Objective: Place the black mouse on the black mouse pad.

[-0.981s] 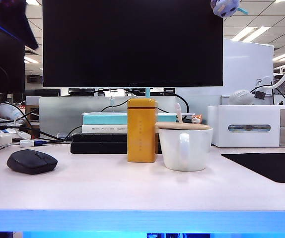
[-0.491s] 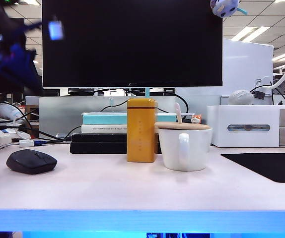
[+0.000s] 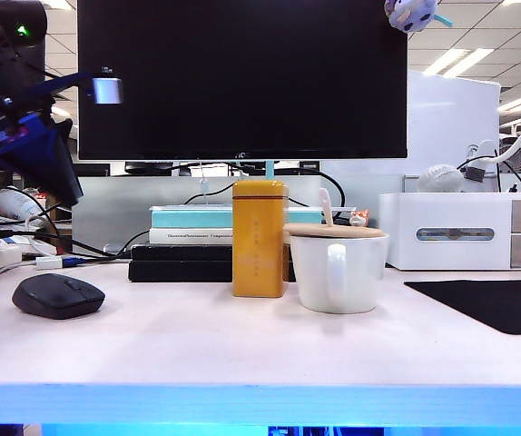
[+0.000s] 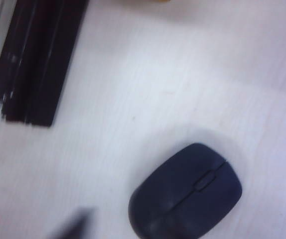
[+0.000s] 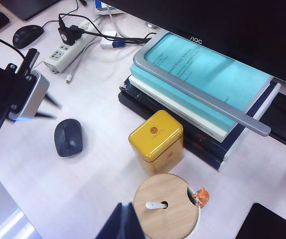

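Observation:
The black mouse [image 3: 58,296] lies on the pale desk at the left, also seen in the left wrist view [image 4: 185,199] and the right wrist view [image 5: 68,137]. The black mouse pad [image 3: 492,304] lies flat at the far right, with its corner [image 5: 265,223] showing in the right wrist view. My left gripper [image 5: 57,112] hangs above and behind the mouse, apart from it, fingers spread and empty. One blurred finger [image 4: 72,228] shows beside the mouse. My right gripper [image 5: 124,221] is shut and empty, high above the mug's edge, and it is out of the exterior view.
A yellow tin [image 3: 260,238] and a white mug [image 3: 338,270] with a wooden lid stand mid-desk between mouse and pad. Stacked books [image 3: 183,245] and a monitor [image 3: 242,77] are behind. A white drawer box [image 3: 465,232] sits back right, a power strip [image 5: 66,52] back left.
My left arm has come down from the top left corner toward the mouse, its wrist has rolled, and its fingers have spread apart. The mouse and pad have not moved.

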Motion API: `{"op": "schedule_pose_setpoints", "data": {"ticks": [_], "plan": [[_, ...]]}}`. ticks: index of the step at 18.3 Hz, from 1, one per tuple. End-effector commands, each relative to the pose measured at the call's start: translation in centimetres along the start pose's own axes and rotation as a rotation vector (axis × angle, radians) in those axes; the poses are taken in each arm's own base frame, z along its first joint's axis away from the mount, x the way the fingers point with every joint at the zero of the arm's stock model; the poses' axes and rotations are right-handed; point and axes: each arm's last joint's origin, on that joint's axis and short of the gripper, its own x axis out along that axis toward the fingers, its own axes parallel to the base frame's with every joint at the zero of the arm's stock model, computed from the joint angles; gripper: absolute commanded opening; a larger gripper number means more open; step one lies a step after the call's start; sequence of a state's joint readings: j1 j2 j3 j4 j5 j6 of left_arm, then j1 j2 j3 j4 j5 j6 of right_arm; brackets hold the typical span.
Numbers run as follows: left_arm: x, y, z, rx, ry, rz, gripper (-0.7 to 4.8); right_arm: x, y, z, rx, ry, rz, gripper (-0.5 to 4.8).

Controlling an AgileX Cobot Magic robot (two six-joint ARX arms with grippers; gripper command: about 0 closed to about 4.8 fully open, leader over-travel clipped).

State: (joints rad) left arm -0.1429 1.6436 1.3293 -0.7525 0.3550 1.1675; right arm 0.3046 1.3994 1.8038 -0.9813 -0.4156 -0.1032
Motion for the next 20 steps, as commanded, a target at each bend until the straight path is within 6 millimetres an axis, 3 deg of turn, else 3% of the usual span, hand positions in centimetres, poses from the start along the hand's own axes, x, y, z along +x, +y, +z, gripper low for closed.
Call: {"op": "schedule_pose_setpoints", "data": {"ticks": [1,4,8,9,10,12,14,17,20], "plan": [[0.0,0.0,0.1,0.069,-0.027,-0.009,4.79,-0.2,0.1,0.3,-0.016,-0.023,0.004,-0.06],[1.1,0.2,-0.3,0.209,-0.019,-0.030,4.79,0.0,0.0,0.3,-0.014,-0.020,0.005,-0.05],[4.2,0.1,-1.8,0.216,0.080,-0.121,4.74,0.2,-0.1,0.2,-0.012,-0.015,0.005,-0.06],[4.3,0.0,-1.8,0.225,0.082,-0.132,4.29,0.2,-0.1,0.2,-0.012,-0.015,0.006,-0.05],[4.3,0.1,-1.8,0.226,0.081,-0.129,4.30,0.2,-0.1,0.2,-0.012,-0.014,0.006,-0.05],[4.3,0.0,-1.9,0.219,0.090,-0.138,4.36,0.4,-0.2,0.2,-0.010,-0.009,0.005,-0.05],[4.2,0.1,-1.9,0.215,0.129,-0.119,4.79,0.6,-0.3,0.2,-0.008,-0.005,0.007,-0.06],[4.2,0.0,-1.7,0.195,0.059,-0.132,4.79,0.9,-0.4,0.2,-0.004,0.004,0.007,-0.05],[4.4,-0.3,-1.4,0.503,0.030,-0.160,4.79,0.9,-0.4,0.1,-0.003,0.006,0.007,-0.05]]}}
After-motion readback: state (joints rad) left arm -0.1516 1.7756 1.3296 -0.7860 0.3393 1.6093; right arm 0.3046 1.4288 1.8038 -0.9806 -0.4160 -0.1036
